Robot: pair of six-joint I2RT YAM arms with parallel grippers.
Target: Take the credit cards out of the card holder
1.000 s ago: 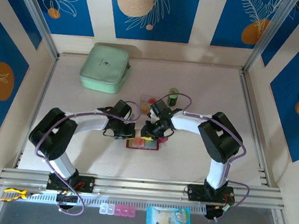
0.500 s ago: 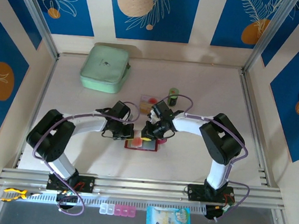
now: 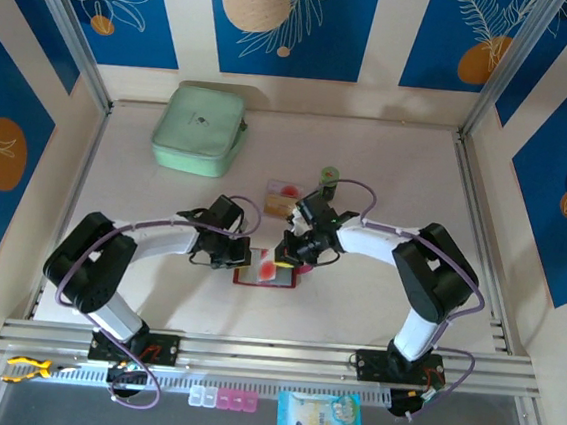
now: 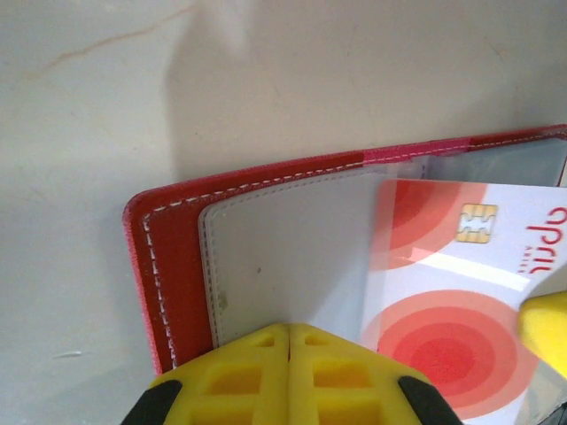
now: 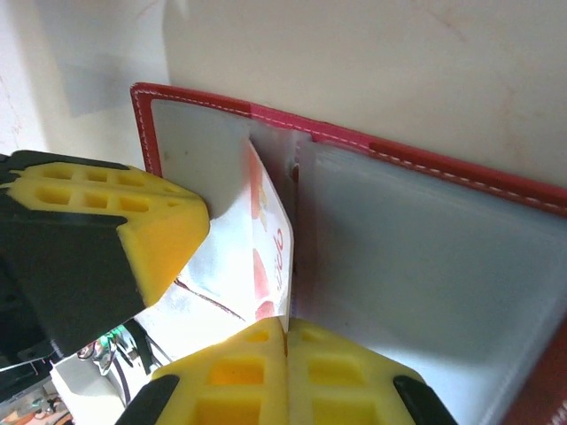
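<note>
Left pincer (image 4: 288, 335) is squeezed tight on the grey sleeve (image 4: 283, 248) of the red card holder (image 4: 168, 248), holding it down on the table (image 4: 177, 80). Hold firm. Your right pincer (image 5: 285, 335) is pinched on the white-and-red credit card (image 4: 452, 292), which sticks halfway out of its sleeve. Pull that card slowly and straight, so the holder won't slide along. Farther back on the table lies another card (image 3: 284, 186).
</note>
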